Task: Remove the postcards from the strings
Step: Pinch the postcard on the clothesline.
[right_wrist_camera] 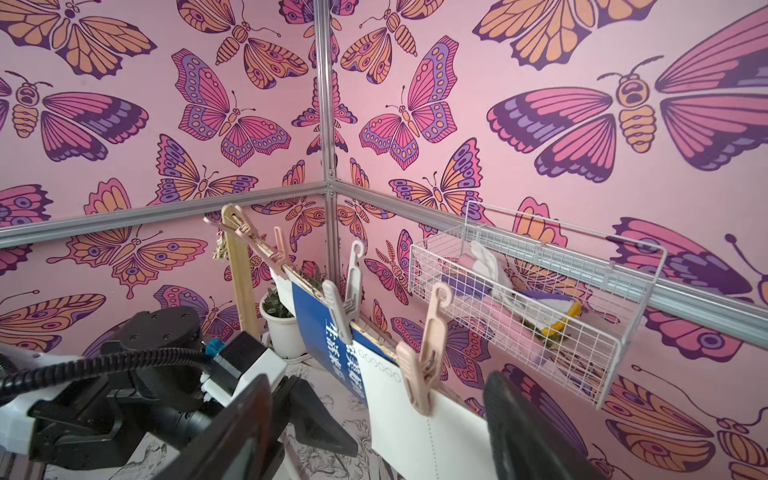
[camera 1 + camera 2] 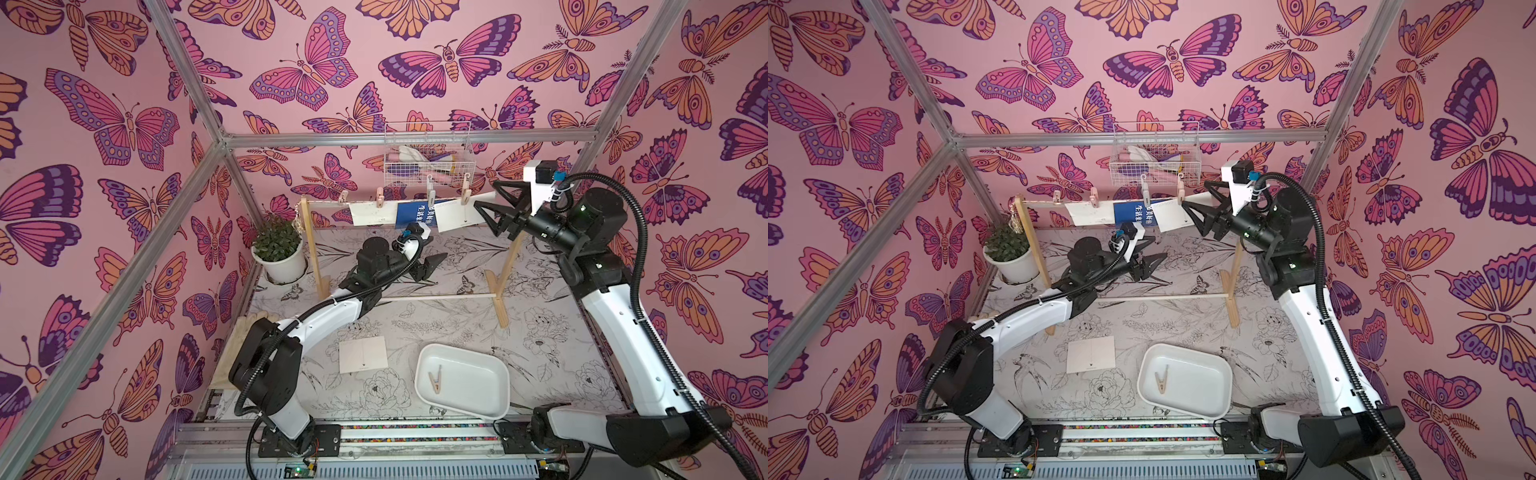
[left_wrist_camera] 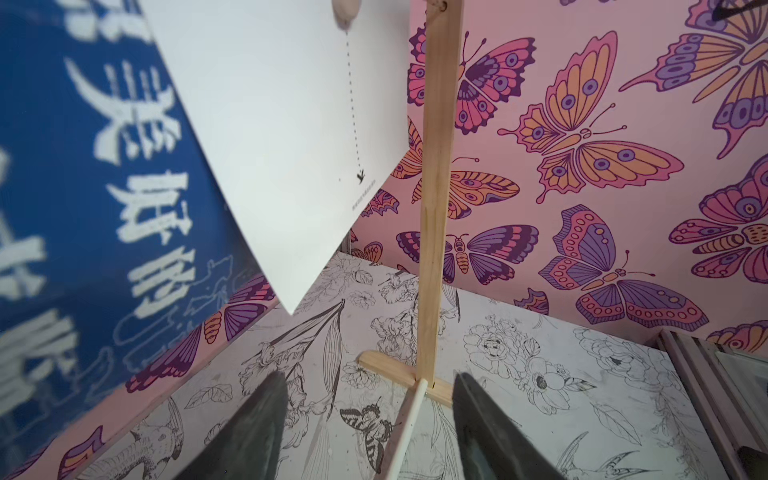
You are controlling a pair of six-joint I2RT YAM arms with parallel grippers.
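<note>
A thin string runs between two wooden posts, with three postcards pegged on it: a white one, a blue one with white characters and a tilted white one. Another white postcard lies flat on the table. My right gripper is open at the tilted card's right end. In the right wrist view its fingers flank the pink clothespin on that card without touching it. My left gripper hangs open and empty, low under the blue card.
A white tray at the front holds one wooden clothespin. A potted plant stands by the left post, and a wire basket hangs on the back wall. A white rod joins the posts' feet.
</note>
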